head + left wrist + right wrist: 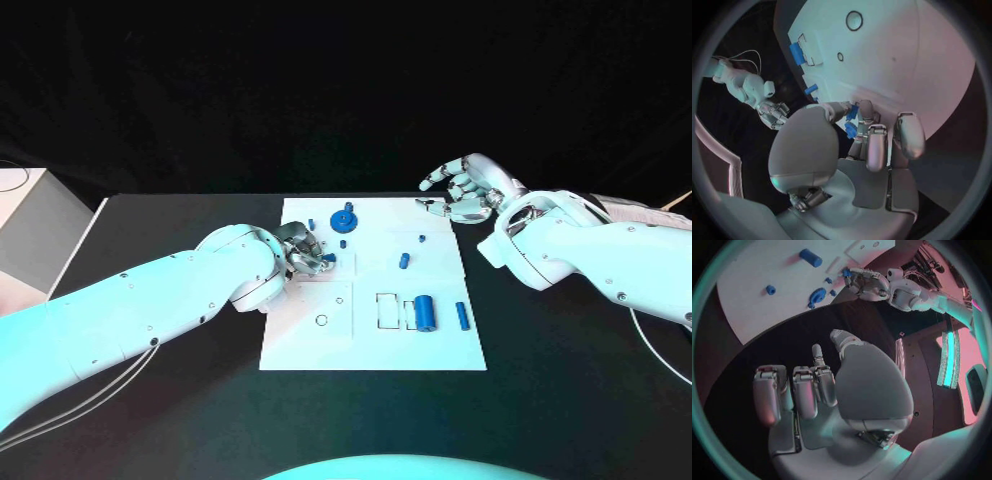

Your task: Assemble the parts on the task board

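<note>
The left hand [299, 252] pinches a small blue plastic part [851, 131] at its fingertips over the flat white task board [325, 345]. The right hand [464, 187], fingers curled, hovers beyond. Several loose parts lie nearby, so assembly seems barely begun.

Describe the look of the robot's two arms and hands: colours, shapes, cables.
Both arms are smooth, rounded white shells with small dark screw dots; thin cables hang beside the left arm and the right arm. The left hand and right hand are silver metal, with jointed fingers ending in rounded pale pads and a broad, smooth domed cover at the thumb base.
</note>
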### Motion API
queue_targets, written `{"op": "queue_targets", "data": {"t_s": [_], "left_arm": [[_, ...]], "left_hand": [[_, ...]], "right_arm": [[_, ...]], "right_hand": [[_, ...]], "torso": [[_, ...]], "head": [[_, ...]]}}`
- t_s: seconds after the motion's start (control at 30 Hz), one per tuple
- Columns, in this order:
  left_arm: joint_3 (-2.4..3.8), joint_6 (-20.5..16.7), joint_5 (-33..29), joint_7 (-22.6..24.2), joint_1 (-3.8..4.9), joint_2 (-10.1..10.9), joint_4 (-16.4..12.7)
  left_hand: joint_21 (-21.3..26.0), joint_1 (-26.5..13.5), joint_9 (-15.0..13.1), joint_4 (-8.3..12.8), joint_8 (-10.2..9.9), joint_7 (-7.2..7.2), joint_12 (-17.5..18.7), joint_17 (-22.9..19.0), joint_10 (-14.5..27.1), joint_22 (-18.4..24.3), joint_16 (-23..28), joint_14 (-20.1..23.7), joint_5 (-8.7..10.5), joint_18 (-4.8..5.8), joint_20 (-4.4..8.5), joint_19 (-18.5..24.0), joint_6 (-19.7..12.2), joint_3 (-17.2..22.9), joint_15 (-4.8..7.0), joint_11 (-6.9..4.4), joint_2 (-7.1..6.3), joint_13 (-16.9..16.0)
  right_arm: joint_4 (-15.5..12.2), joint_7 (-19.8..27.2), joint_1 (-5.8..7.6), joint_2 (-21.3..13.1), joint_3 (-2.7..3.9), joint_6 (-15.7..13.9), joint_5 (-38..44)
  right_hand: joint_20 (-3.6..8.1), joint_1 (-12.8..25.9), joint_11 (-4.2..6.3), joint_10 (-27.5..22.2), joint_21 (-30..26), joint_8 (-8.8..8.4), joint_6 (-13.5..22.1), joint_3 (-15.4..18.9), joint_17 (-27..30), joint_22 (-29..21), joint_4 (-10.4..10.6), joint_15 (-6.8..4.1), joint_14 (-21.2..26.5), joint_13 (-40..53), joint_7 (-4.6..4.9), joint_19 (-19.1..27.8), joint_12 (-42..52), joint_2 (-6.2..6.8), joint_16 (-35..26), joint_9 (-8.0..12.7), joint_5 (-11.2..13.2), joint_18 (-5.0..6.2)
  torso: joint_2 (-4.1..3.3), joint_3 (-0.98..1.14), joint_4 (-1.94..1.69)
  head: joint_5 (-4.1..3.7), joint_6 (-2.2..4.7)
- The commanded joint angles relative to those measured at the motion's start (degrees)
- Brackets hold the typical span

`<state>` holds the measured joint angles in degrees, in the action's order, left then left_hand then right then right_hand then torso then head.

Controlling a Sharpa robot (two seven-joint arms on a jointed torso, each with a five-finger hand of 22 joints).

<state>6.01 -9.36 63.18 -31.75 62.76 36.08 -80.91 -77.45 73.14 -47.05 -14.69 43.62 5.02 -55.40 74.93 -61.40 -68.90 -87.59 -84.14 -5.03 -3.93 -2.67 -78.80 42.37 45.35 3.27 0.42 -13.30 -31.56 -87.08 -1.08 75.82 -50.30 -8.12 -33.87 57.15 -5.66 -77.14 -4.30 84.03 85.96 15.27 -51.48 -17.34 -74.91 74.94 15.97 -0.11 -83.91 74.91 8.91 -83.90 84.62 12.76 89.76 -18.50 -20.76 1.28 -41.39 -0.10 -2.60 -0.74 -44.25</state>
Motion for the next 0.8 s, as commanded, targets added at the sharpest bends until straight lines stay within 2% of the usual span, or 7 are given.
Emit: {"op": "queue_targets", "data": {"t_s": [0.03,0.13,0.33,0.57,0.8], "left_arm": [[-0.08,-0.4,-3.2,1.5,-0.11,0.0,-0.1],[-0.07,-0.9,-4.2,2.0,-0.12,0.0,-0.2],[0.07,-1.0,-6.4,2.6,-0.12,0.4,-0.6],[1.26,1.2,-10.4,3.0,-0.12,1.2,-0.9],[2.36,6.7,-16.0,2.9,-0.08,2.2,-0.8]], "left_hand": [[0.2,1.3,-0.8,3.6,0.9,-0.37,-0.2,10.6,0.6,0.0,0.2,-3.9,-0.38,-0.89,-0.12,0.4,-0.1,4.1,-0.32,0.04,0.64,0.1],[0.1,1.3,-1.3,4.9,1.7,-0.05,-0.1,10.6,0.3,-0.2,0.2,-3.9,-0.53,-0.87,-0.18,0.4,-0.3,6.1,-0.41,0.18,0.75,0.4],[0.1,1.0,-1.7,5.6,2.3,0.03,0.0,10.6,-0.2,-0.2,0.2,-3.9,-0.51,-0.88,-0.26,0.4,-0.3,7.3,-0.44,0.21,0.7,0.7],[0.4,0.6,-1.8,6.1,2.6,0.04,0.2,10.4,-0.3,0.2,0.3,-3.8,-0.18,-0.99,-0.29,0.7,-0.4,7.9,-0.46,0.22,0.82,0.9],[1.2,-0.7,-2.1,6.8,2.9,-0.13,0.7,9.5,0.0,1.4,0.8,-3.3,-0.42,-1.27,-0.4,1.6,-0.9,8.7,-0.45,0.15,1.19,1.3]], "right_arm": [[0.0,-0.1,-0.07,0.1,0.0,1.2,0.5],[0.0,-0.2,-0.1,0.1,-0.01,1.4,0.5],[0.1,-0.2,-0.14,0.1,-0.02,1.6,0.6],[0.0,-0.3,-0.17,0.0,-0.02,1.8,0.6],[-0.3,-0.3,-0.18,0.0,-0.04,2.0,0.7]], "right_hand": [[0.13,0.2,0.17,0.9,-0.1,-0.19,0.3,-0.3,-15.1,11.7,0.0,-0.1,-6.1,10.6,0.02,-4.4,0.2,0.13,0.2,-0.1,-0.4,-0.17],[0.13,0.2,0.17,0.9,-0.1,-0.2,0.3,-0.4,-15.1,11.7,0.0,-0.1,-6.1,10.6,0.02,-4.4,0.2,0.14,0.2,-0.1,-0.6,-0.17],[0.13,0.2,0.17,0.9,-0.1,-0.2,0.3,-0.4,-15.1,11.7,0.0,-0.1,-6.1,10.6,0.02,-4.4,0.2,0.14,0.2,-0.1,-0.6,-0.17],[0.13,0.2,0.17,0.9,-0.1,-0.21,0.4,-0.4,-15.1,11.7,0.0,-0.1,-6.1,10.5,0.02,-4.4,0.1,0.16,0.2,-0.1,-0.7,-0.17],[0.13,0.0,0.19,1.0,-0.1,-0.21,0.3,-0.6,-15.1,11.8,-0.1,-0.1,-6.1,10.6,0.01,-4.5,0.2,0.19,0.2,-0.1,-1.1,-0.18]], "torso": [[-0.01,-0.01,-0.04],[-0.01,-0.01,-0.02],[0.01,0.0,-0.02],[0.02,0.03,-0.05],[0.04,0.03,-0.04]], "head": [[-0.01,-0.04],[0.02,-0.04],[0.05,0.05],[-0.01,0.14],[0.0,0.23]]}}
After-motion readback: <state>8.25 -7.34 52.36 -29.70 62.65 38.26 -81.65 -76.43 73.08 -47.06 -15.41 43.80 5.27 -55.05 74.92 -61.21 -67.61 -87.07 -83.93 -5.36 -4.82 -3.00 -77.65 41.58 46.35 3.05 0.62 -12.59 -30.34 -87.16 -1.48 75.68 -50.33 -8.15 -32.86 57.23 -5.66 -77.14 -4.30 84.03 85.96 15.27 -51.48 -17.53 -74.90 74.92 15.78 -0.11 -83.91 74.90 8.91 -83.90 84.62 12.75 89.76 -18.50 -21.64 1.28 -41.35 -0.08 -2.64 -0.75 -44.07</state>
